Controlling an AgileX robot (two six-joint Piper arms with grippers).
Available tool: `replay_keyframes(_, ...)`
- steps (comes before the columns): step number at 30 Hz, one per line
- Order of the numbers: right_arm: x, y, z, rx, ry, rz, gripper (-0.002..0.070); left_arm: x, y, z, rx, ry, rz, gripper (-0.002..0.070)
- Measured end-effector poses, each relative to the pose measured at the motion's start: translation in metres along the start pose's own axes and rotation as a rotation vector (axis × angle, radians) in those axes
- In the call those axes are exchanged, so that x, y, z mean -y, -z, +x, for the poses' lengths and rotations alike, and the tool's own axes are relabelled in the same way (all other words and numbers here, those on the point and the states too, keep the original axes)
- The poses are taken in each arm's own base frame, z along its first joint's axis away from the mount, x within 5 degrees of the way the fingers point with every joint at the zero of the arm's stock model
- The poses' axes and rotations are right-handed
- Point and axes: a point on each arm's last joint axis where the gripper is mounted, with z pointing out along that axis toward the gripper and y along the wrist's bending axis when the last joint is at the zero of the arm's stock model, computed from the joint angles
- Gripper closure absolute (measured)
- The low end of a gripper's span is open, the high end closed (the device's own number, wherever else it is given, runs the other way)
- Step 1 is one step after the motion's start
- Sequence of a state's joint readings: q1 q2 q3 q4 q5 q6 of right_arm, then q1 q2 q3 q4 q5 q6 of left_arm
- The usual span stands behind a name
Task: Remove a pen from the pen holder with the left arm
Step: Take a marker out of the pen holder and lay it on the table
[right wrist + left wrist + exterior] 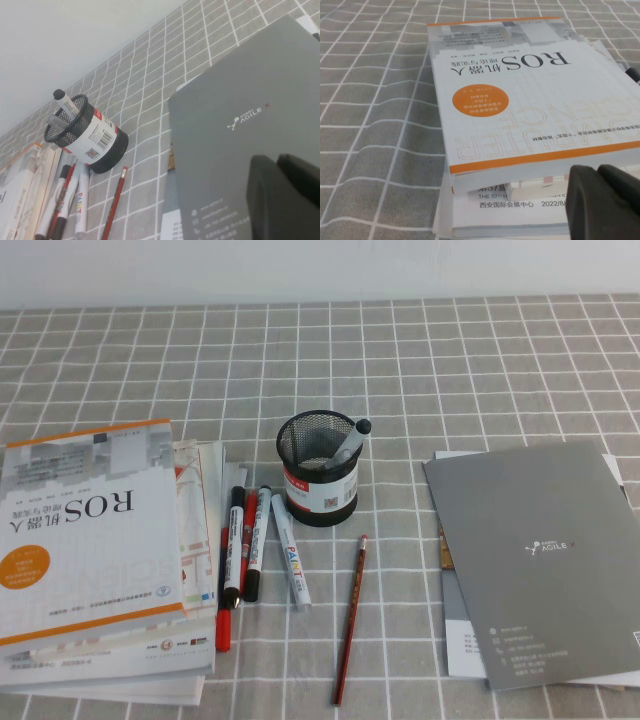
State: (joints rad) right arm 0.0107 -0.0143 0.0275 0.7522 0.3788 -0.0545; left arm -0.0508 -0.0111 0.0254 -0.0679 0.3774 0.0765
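The left gripper (599, 200), closed and empty, hangs over the book (520, 110) at the table's left; the right gripper (278, 200), closed too, hangs over the folder (235, 100). The pen (347, 447) leans in the holder (320, 498) mid-table, well apart from both. It is likely light, stiff and slick, best pinched just below its cap, above the rim.

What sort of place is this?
Likely a desk setup: mesh pen holder, ROS textbook, loose markers on checked cloth. Left gripper sits near the textbook, right gripper near the grey brochure.
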Motion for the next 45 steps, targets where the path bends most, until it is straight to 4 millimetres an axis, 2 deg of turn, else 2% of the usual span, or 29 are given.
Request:
replay_keyframes(21,0.0000,0.0000,0.0000,0.000,0.000,0.000,0.0689,0.0003,0.0000,-0.0004,0.004,0.010,0.004,0.0677)
replay_keyframes(45,0.0000,0.0000,0.0000,0.000,0.000,0.000,0.0689,-0.0003,0.0005,-0.0094,0.103,0.017,-0.002,0.0677)
